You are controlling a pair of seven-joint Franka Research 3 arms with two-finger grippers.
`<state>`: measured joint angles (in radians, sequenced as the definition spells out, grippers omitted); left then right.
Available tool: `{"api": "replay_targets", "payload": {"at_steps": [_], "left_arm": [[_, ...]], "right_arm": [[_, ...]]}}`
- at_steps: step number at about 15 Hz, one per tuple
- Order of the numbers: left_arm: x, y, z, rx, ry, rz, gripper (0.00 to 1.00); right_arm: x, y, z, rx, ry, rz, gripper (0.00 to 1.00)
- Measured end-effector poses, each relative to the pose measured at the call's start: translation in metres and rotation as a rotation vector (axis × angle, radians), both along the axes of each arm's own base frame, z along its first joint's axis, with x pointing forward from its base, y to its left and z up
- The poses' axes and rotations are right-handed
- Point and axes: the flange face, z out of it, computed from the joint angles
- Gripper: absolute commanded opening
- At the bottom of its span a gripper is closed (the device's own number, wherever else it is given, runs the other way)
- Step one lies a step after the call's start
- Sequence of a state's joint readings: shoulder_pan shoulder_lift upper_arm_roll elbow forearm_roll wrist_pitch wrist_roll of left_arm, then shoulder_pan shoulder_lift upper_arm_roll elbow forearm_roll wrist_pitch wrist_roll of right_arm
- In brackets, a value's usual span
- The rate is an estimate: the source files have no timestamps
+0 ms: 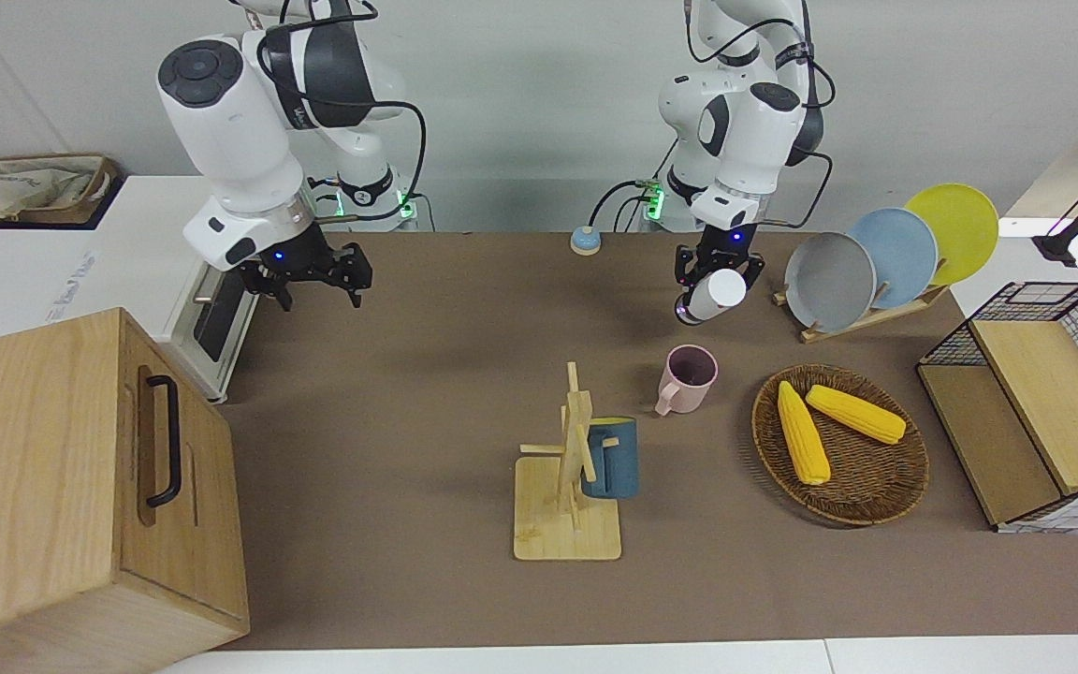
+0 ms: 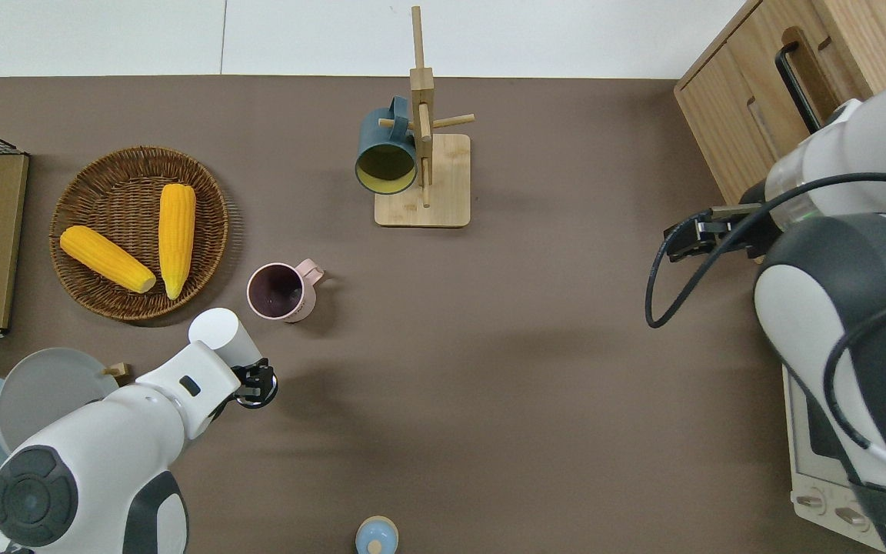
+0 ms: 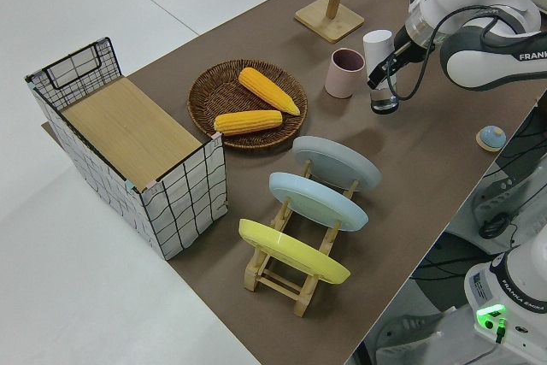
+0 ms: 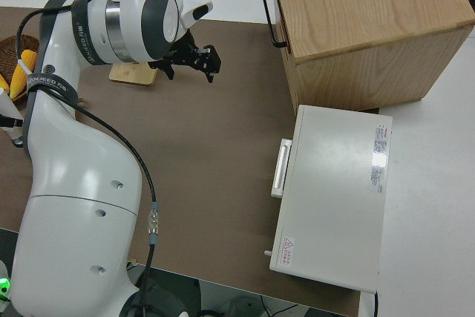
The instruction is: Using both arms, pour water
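Note:
My left gripper (image 1: 719,275) (image 2: 254,382) (image 3: 390,67) is shut on a white-topped clear container. The container hangs tilted over the brown mat, its top leaning toward a pink mug (image 1: 689,374) (image 2: 281,291) (image 3: 344,73). That mug stands upright on the mat with a dark inside and no water visible in it. My right gripper (image 1: 319,285) (image 2: 681,235) (image 4: 193,61) hangs open and empty over the mat at the right arm's end of the table, close to the wooden cabinet (image 1: 62,487).
A wooden mug tree (image 1: 569,468) carries a blue mug (image 1: 612,459) mid-table. A wicker basket (image 1: 876,505) holds two corn cobs. A plate rack (image 1: 876,253), a wire crate (image 1: 1044,393), a white oven (image 1: 211,328) and a small blue bell (image 1: 584,241) ring the mat.

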<state>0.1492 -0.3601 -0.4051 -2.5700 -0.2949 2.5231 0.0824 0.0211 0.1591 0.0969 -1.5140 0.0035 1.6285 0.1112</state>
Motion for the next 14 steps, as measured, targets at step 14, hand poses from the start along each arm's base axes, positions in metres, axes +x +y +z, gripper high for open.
{"api": "replay_targets", "payload": {"at_steps": [14], "left_arm": [[0.032,-0.006,-0.005,0.083,0.14,-0.058,0.0]], "right_arm": [[-0.025,-0.028,0.057,-0.003,-0.056,-0.046,0.985]]}}
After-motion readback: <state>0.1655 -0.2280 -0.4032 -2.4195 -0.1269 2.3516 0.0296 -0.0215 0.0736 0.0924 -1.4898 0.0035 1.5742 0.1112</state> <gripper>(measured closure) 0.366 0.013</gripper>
